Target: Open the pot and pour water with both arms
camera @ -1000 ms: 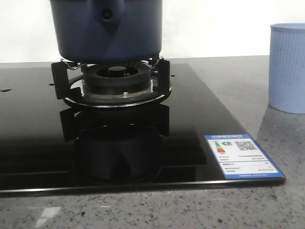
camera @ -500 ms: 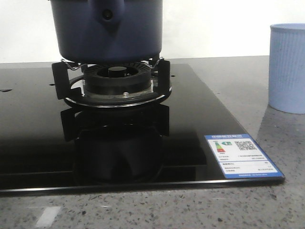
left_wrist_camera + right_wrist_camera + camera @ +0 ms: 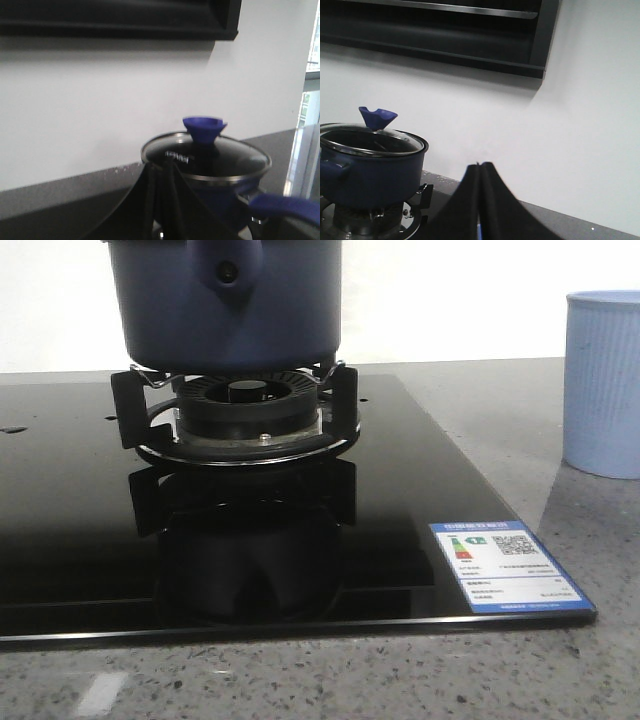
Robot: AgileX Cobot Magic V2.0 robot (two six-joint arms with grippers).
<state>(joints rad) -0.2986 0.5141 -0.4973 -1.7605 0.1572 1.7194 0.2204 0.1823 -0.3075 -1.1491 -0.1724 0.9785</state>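
The dark navy pot (image 3: pixel 225 310) stands on the gas burner (image 3: pixel 240 405) at the back of the black cooktop. Neither gripper shows in the front view. In the left wrist view the pot (image 3: pixel 220 195) carries a glass lid (image 3: pixel 210 157) with a blue knob (image 3: pixel 204 129), and its blue handle (image 3: pixel 285 206) sticks out to one side. My left gripper (image 3: pixel 160 166) is shut and empty, well short of the pot's rim. My right gripper (image 3: pixel 480 164) is shut and empty, well apart from the pot (image 3: pixel 370 175) and its knob (image 3: pixel 377 117).
A light blue ribbed cup (image 3: pixel 603 380) stands on the grey counter to the right of the glass cooktop (image 3: pixel 400 490). A blue energy label (image 3: pixel 505 567) sits at the cooktop's front right corner. A dark range hood (image 3: pixel 445 35) hangs on the white wall above.
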